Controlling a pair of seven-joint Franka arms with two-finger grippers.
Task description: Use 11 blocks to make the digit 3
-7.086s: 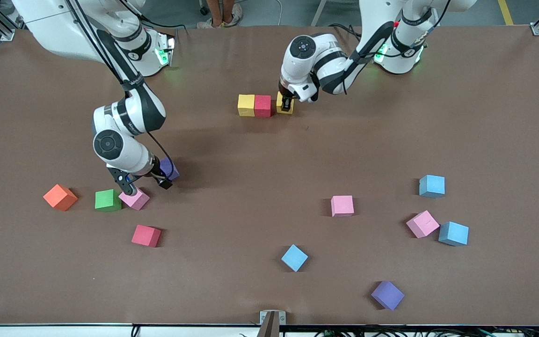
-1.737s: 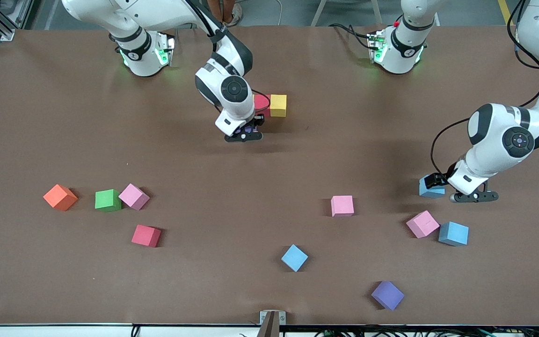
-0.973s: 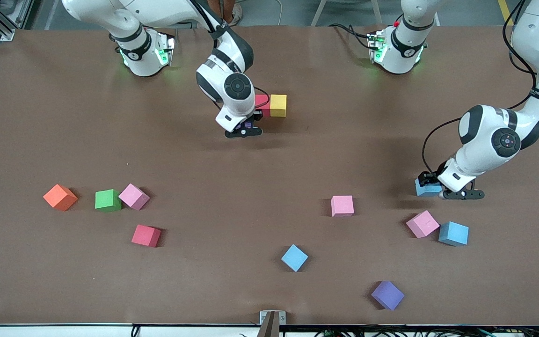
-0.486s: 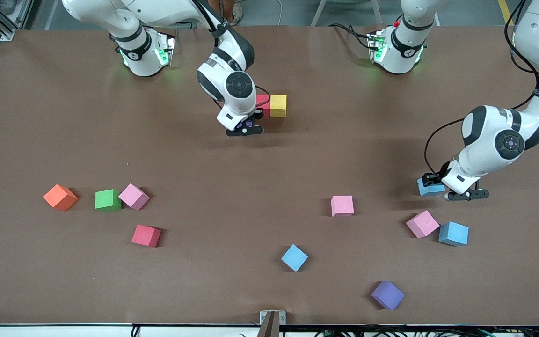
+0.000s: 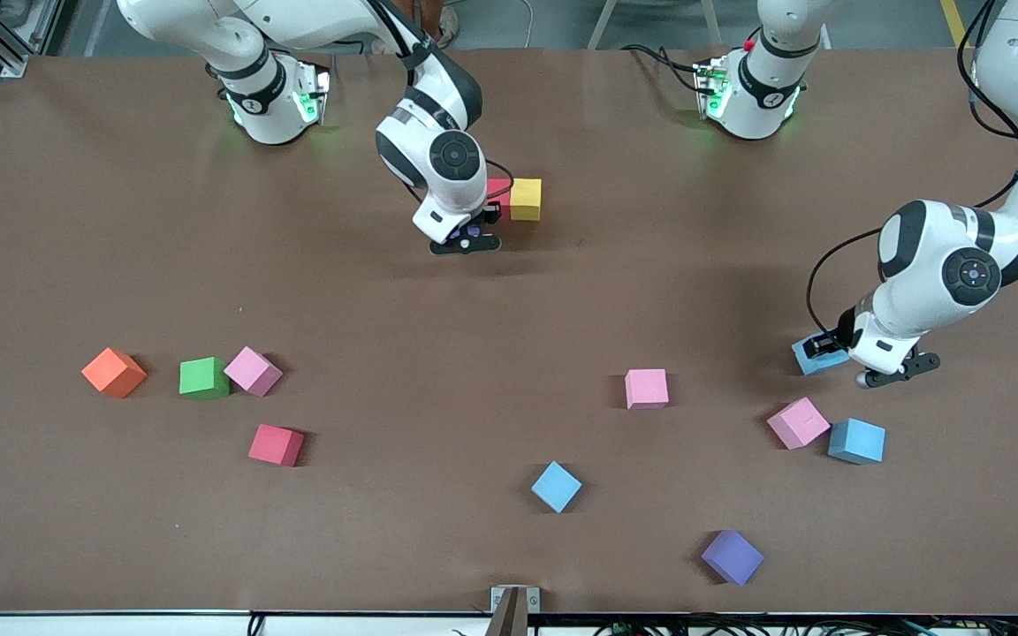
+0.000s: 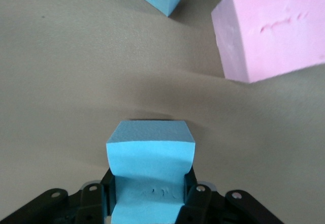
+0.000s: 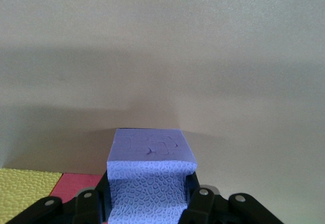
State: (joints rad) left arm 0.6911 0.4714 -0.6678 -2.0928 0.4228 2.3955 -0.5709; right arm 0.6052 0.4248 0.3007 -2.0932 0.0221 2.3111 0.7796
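A short row is seen on the counter [image 5: 509,300] near the robots' bases: a yellow block [image 5: 526,199] with a red block [image 5: 497,192] touching it; another yellow block [image 7: 25,188] touching the red one is hidden behind the right arm. This row is judged to be the top bar of the digit 3, so the build is at an early stage.

The right gripper [image 5: 468,237] is held low just beside that row, nearer to the front camera. Its fingers [image 7: 195,196] are clamped on a purple block [image 7: 150,178]. The block sits squarely between them, its faces pinched on both sides, most of it projecting past the tips. It is judged to be meant for the spine, below the bar.

The left gripper [image 5: 834,346] is at the left arm's end of the counter. Its fingers [image 6: 190,196] are closed on a light blue block [image 6: 151,168], which is gripped at its sides and appears tilted, perhaps just lifted. A pink block [image 5: 798,422] and another light blue block [image 5: 856,441] lie near it, nearer the front camera, touching at a corner.

Unused pieces are scattered along the camera side: a green block [image 5: 202,376], a second pink block [image 5: 253,370], a second red block [image 5: 277,444], a third pink block [image 5: 647,389], a third light blue block [image 5: 556,486], a second purple block [image 5: 732,556]. An orange cube [image 5: 113,372] is left aside.
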